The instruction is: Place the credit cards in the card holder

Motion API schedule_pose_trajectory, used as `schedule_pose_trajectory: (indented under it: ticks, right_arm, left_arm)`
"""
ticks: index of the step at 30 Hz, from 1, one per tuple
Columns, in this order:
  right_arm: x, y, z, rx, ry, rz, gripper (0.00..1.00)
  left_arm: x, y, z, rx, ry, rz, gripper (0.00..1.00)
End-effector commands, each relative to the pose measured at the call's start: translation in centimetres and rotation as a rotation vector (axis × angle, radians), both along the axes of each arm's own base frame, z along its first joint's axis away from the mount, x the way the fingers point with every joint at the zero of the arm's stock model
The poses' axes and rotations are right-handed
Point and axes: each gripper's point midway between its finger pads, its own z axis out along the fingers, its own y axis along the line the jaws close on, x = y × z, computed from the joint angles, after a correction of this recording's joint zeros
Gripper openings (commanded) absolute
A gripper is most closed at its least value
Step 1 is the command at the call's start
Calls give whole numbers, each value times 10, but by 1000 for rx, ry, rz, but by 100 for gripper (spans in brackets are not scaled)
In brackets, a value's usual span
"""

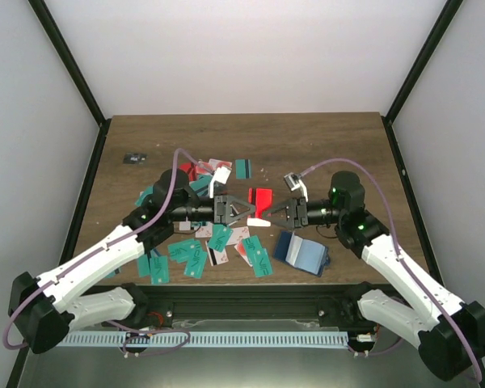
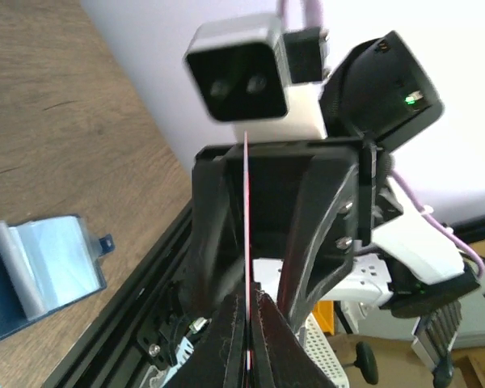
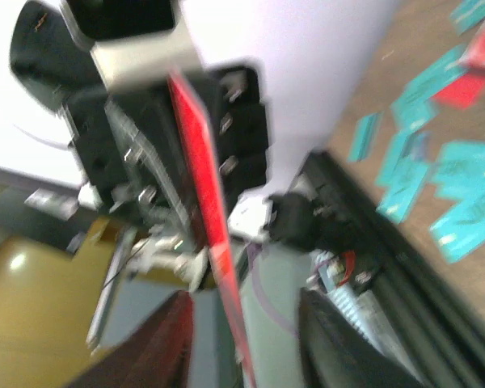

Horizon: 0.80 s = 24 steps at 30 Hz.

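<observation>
A red credit card (image 1: pixel 261 199) is held up in the air over the middle of the table, between the two grippers. My left gripper (image 1: pixel 253 212) is shut on it; in the left wrist view the card (image 2: pixel 246 202) stands edge-on, pinched between the pads (image 2: pixel 249 307). My right gripper (image 1: pixel 275 213) faces it from the right, and its fingers stand apart on either side of the card (image 3: pixel 200 182) without touching it (image 3: pixel 244 323). The navy card holder (image 1: pixel 302 252) lies open on the table below the right gripper, its clear sleeve showing (image 2: pixel 44 263). Several teal, red and white credit cards (image 1: pixel 196 249) are scattered at left.
A tiny black-grey object (image 1: pixel 134 158) lies at the far left of the table. The black rail (image 1: pixel 259 293) runs along the near edge. Loose teal cards (image 3: pixel 457 206) lie close to that edge. White walls enclose the table.
</observation>
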Motion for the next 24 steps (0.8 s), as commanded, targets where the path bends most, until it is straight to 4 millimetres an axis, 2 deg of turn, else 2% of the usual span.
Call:
schedule_pose_trajectory:
  ticks: [1,3,5,10,13,18,22,24]
  right_arm:
    - [45,-26,-23,-280,6,-370,48]
    - [59,-50,-47,-449,49,-524,56]
    - [64,-74,-73,-607,97,-635,58]
    - [53,-128,-136,-912,268,-817,60]
    - [43,-150,-157,-996,338,-907,60]
    - [27,-175,-188,-1113,437,-995,60]
    - [18,-187,-204,-1151,487,-1045,56]
    - [17,-188,-205,-1145,499,-1053,55]
  left_arm:
    - [10,1,-7,79,-18,52,4]
    - [8,-2,-16,118,-5,35,4]
    - [4,-8,-27,155,5,6,4]
    - [-2,-32,-47,190,26,-82,4]
    - [-6,-55,-66,211,55,-154,4]
    - [-20,-98,-98,261,98,-293,4]
    - [-19,-125,-133,346,130,-346,4]
    - [-16,-133,-149,378,154,-355,4]
